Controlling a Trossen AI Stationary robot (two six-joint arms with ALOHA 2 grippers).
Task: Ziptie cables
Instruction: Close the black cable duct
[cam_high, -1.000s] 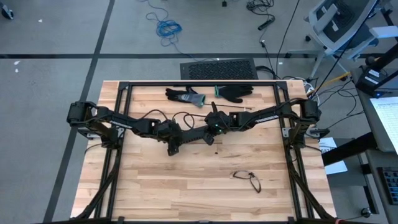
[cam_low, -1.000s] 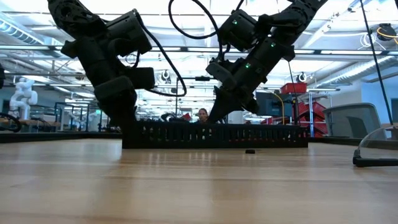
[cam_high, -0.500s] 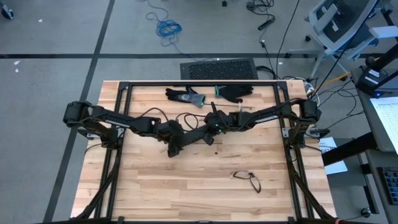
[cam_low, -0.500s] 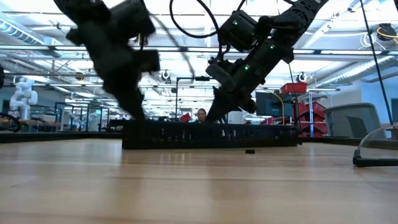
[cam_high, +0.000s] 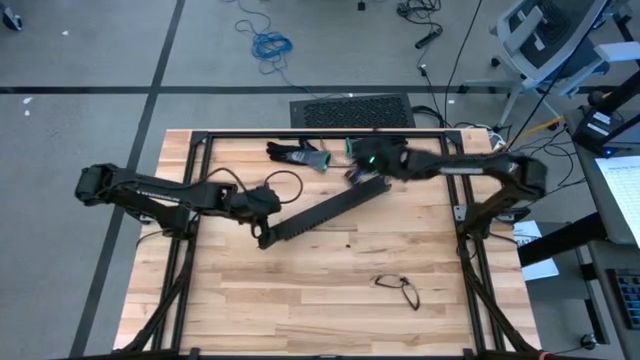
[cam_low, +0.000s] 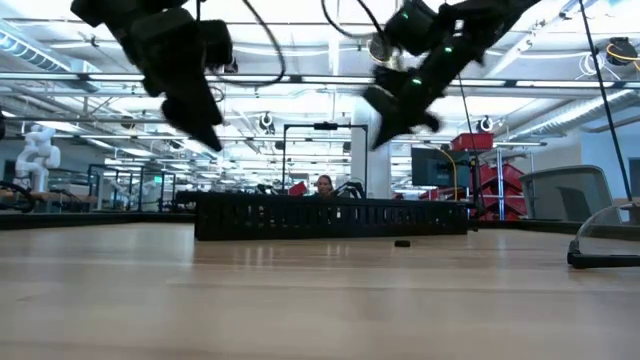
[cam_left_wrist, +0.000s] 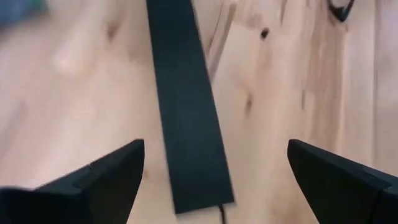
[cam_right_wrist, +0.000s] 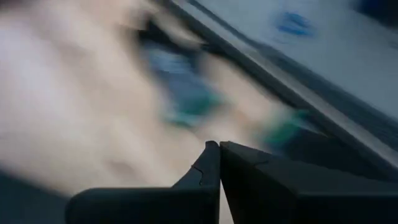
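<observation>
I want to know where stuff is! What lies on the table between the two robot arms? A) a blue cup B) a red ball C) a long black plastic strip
C: the high view shows a long black plastic strip lying slantwise on the wooden table.

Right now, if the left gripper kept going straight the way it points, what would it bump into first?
Most likely the long black duct. The open left gripper has the duct's near end between its spread fingers, lying straight ahead on the wooden table. The gripper looks raised above it, so it might pass just over.
</observation>
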